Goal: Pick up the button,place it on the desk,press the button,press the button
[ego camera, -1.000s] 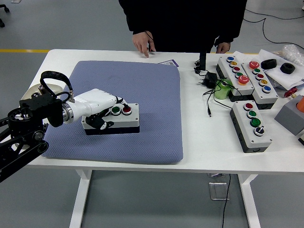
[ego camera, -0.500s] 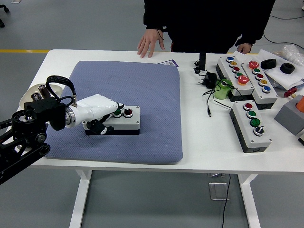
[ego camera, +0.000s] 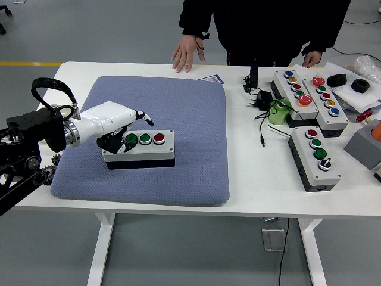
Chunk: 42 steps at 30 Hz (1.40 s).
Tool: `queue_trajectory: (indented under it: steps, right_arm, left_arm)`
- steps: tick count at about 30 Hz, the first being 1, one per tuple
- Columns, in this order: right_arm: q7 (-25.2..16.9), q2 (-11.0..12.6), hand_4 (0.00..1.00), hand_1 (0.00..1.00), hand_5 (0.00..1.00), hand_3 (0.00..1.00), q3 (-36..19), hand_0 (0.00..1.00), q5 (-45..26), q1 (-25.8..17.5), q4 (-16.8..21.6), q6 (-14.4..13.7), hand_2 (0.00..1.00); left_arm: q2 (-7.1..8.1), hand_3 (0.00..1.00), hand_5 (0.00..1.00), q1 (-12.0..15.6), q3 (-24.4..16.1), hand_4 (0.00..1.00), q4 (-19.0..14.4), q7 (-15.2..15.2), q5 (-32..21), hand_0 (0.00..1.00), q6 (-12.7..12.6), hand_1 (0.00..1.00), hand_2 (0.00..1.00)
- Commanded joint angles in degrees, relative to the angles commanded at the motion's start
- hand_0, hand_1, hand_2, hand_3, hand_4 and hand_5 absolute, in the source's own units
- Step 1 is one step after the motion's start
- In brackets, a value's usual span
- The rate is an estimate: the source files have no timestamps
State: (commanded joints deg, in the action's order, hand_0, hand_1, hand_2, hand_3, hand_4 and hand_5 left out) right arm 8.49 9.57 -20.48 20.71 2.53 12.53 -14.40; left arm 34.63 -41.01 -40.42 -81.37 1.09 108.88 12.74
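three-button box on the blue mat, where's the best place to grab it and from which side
Probably across the long front and back walls of the button box, near its right end, coming from above. It lies flat on the blue mat, buttons facing up, so the top is best avoided. The left hand already crowds the left end.
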Motion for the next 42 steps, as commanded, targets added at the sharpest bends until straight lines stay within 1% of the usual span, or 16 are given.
queue_trajectory:
  steps: [7,14,21,26,29,31,32,33,35,36,37,39,40,41,42]
  right_arm:
    - [0.00,0.00,0.217,0.746,0.165,0.603,0.46,0.776,-0.32,0.05,0.02,-0.02,0.757]
    - [0.04,0.04,0.217,0.746,0.165,0.603,0.45,0.776,-0.28,0.03,0.07,-0.05,0.756]
    - [0.03,-0.03,0.216,0.746,0.165,0.603,1.11,0.777,-0.83,-0.10,0.05,-0.08,0.756]
    - [0.02,-0.06,0.216,0.746,0.165,0.603,1.40,0.777,-1.15,-0.22,0.03,-0.07,0.756]
    - [0.01,-0.11,0.216,0.745,0.165,0.603,1.57,0.776,-1.27,-0.29,0.00,-0.07,0.756]
    - [0.00,-0.13,0.216,0.745,0.165,0.603,1.72,0.776,-1.36,-0.37,-0.03,-0.07,0.756]
    - [0.00,-0.13,0.216,0.745,0.165,0.603,1.79,0.776,-1.39,-0.39,-0.04,-0.09,0.756]
    - [-0.01,-0.12,0.216,0.745,0.166,0.603,1.82,0.776,-1.41,-0.40,-0.04,-0.09,0.756]
    - [-0.01,-0.08,0.216,0.745,0.166,0.603,1.83,0.776,-1.34,-0.42,-0.03,-0.10,0.756]
    - [-0.01,-0.07,0.216,0.745,0.166,0.603,1.73,0.776,-1.32,-0.46,-0.03,-0.10,0.756]
    - [-0.01,-0.07,0.216,0.745,0.166,0.603,1.76,0.776,-1.41,-0.53,-0.03,-0.10,0.756]
    - [0.00,-0.07,0.216,0.745,0.166,0.603,1.87,0.776,-1.40,-0.63,-0.04,-0.10,0.756]
    - [0.01,-0.07,0.216,0.745,0.164,0.603,1.93,0.778,-1.44,-0.68,-0.05,-0.10,0.756]
    - [0.02,-0.09,0.216,0.745,0.164,0.603,1.97,0.778,-1.48,-0.75,-0.05,-0.11,0.756]
    - [0.03,-0.09,0.216,0.745,0.164,0.603,1.98,0.778,-1.47,-0.79,-0.05,-0.12,0.756]
  left_arm:
    - [0.19,0.752,0.002,-0.04,0.81,0.652,0.23,-0.09,0.07,0.024,0.24,0.033,0.095]
    - [0.22,0.753,0.002,0.18,1.31,0.652,1.73,-0.24,0.58,0.024,0.37,0.033,0.095]
    - [0.10,0.748,0.002,0.57,3.03,0.649,5.15,-0.59,1.42,0.024,0.24,0.032,0.093]
    - [0.40,0.748,0.002,0.45,4.78,0.649,5.13,-0.78,0.69,0.024,0.64,0.032,0.093]
    - [0.38,0.746,0.002,0.61,4.74,0.650,4.63,-0.93,0.30,0.024,0.41,0.033,0.094]
    - [0.50,0.746,0.002,1.08,2.87,0.650,3.16,-1.08,-0.28,0.024,0.14,0.033,0.094]
    - [0.63,0.746,0.002,1.42,1.19,0.650,1.98,-1.06,-0.55,0.024,0.53,0.033,0.094]
    - [0.72,0.745,0.002,1.64,0.27,0.706,1.27,-0.95,-0.75,0.016,1.11,0.038,0.103]
    - [1.18,0.745,0.002,2.63,-3.68,0.706,-1.65,-0.53,-2.12,0.016,3.37,0.038,0.103]
    - [1.33,0.745,0.002,2.85,-5.27,0.706,-2.61,-0.49,-3.01,0.016,3.82,0.038,0.103]
    - [1.44,0.745,0.002,3.04,-6.91,0.706,-3.60,-0.36,-4.22,0.016,3.80,0.038,0.103]
    - [1.37,0.745,0.002,3.27,-9.77,0.706,-4.47,-0.27,-6.55,0.016,2.55,0.038,0.103]
    - [1.26,0.749,0.559,3.34,-11.02,0.923,-4.51,-0.26,-8.21,0.002,1.53,0.028,0.109]
    - [1.01,0.749,0.559,3.43,-12.08,0.923,-4.06,-0.19,-10.21,0.002,-0.28,0.028,0.109]
    - [0.78,0.749,0.559,3.44,-12.81,0.923,-3.27,-0.18,-12.60,0.002,-2.79,0.028,0.109]
